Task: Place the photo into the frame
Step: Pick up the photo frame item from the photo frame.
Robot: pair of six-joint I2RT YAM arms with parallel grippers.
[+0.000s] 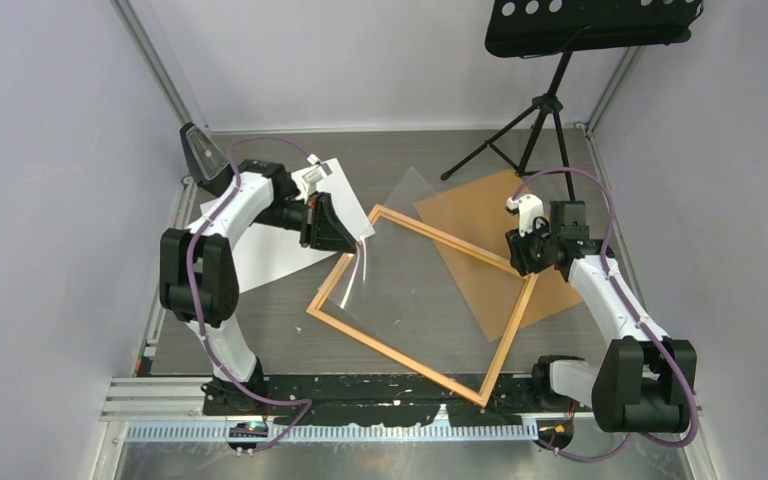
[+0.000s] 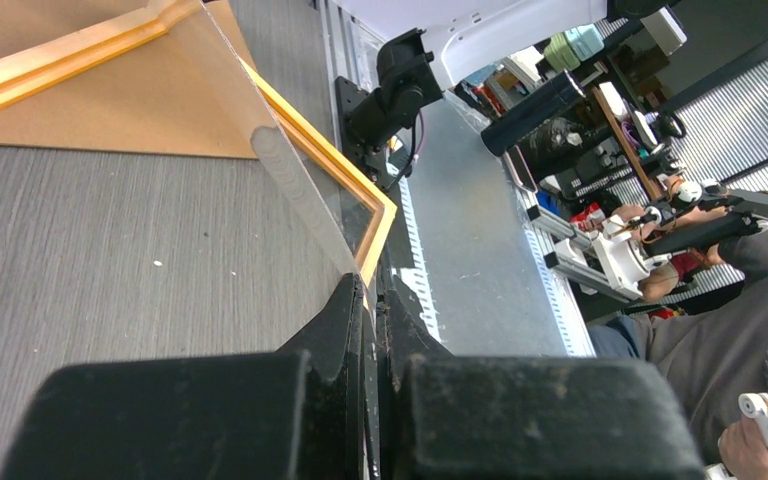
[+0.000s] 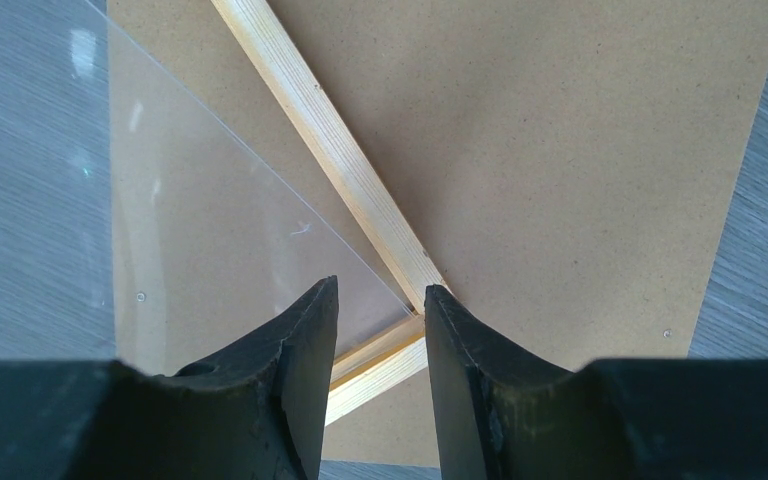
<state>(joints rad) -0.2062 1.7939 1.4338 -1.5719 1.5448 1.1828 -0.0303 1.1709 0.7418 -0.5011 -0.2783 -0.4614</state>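
**Top view.** Your table [image 1: 260, 325] carries, at centre, the frame [image 1: 397, 355], an orange wooden rectangle set cornerwise with its lower corner at the table's near edge. Right of centre, the brown backing board [image 1: 480, 212] lies flat beneath the frame's right corner. At upper left, the photo [image 1: 260, 255] lies white side up under your left arm [image 1: 228, 212]. It is outside the frame, with one corner overlapping the upper-left rail. The clear sheet [image 1: 405, 205] spans nearly the whole frame opening, and its top corner reaches past the rail toward the music stand [image 1: 558, 95] at upper right.

**Left wrist view.** The jaws of your left gripper [image 2: 371, 295] are closed on the sheet's edge.

**Right wrist view.** The jaws of your right gripper [image 3: 380, 288] stand partly apart astride the frame's right corner. You cannot tell whether they press it.
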